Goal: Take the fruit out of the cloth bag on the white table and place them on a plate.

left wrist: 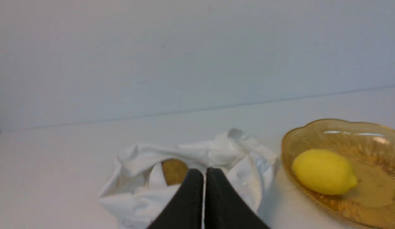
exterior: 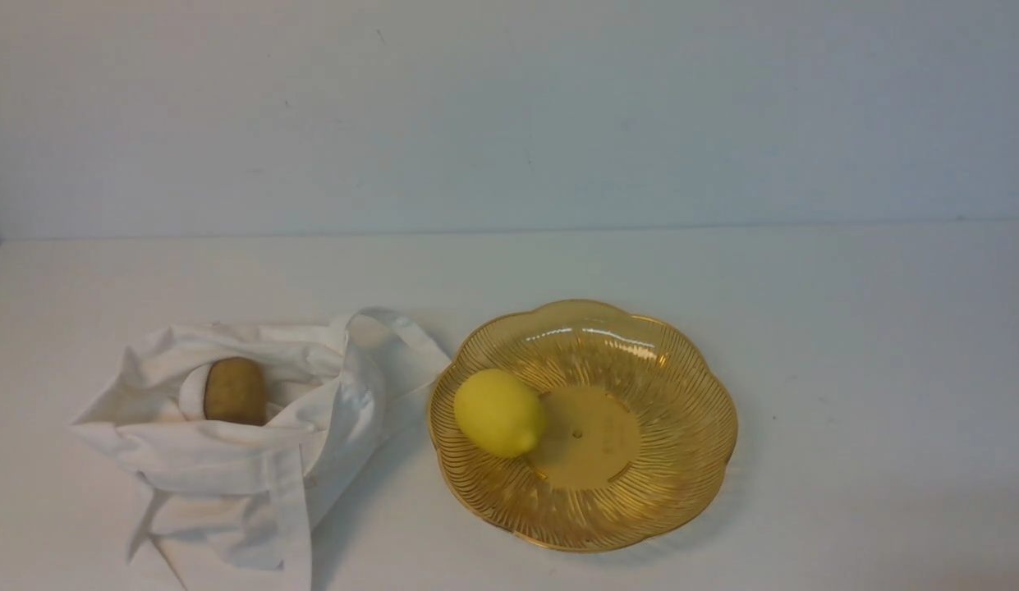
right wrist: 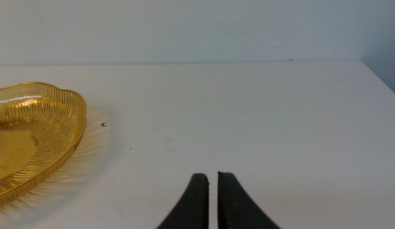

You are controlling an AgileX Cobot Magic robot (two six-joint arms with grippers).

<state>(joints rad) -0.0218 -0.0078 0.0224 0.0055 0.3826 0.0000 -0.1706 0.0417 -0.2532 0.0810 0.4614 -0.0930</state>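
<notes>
Lemon on the amber plate, kiwi nested in the cloth bag; my left gripper and right gripper both pressed together, empty; I expect loose fabric to snag and drag.

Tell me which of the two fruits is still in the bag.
The brown kiwi-like fruit: it sits in the open mouth of the white cloth bag, partly wrapped in fabric. The yellow lemon already lies on the amber plate.
</notes>
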